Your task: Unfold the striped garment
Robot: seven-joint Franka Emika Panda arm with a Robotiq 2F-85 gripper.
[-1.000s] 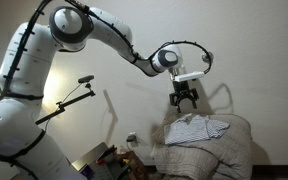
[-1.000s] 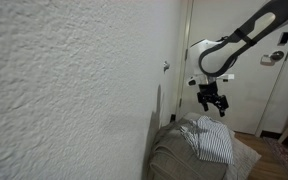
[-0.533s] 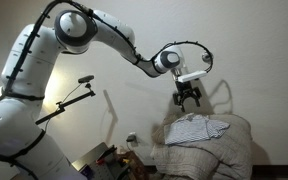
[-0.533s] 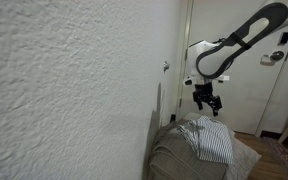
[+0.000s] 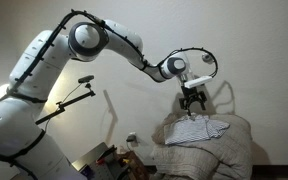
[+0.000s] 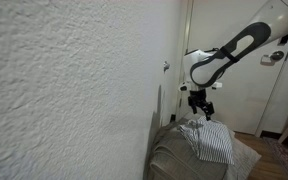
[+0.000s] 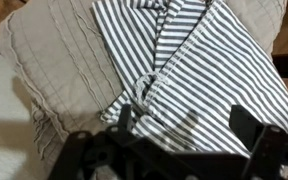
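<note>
The striped garment [image 7: 199,70] is a white cloth with dark stripes, lying folded on a beige cushion [image 7: 59,60]. It shows in both exterior views [image 5: 196,129] [image 6: 214,140] on top of the padded seat. My gripper [image 7: 184,122] hangs open just above the garment, its two dark fingers [image 7: 246,122] spread wide over the striped cloth with nothing between them. In an exterior view my gripper [image 5: 192,101] is close above the cloth's back edge; in an exterior view it [image 6: 198,107] is over the garment's far end.
The cushion rests on a padded chair [image 5: 224,155] against a white wall. A camera stand [image 5: 72,100] rises beside the arm. Clutter [image 5: 114,158] lies on the floor below. A door [image 6: 254,70] stands behind the seat.
My gripper has moved down and further along toward the garment, from well above it to just over the cloth. The garment has not moved.
</note>
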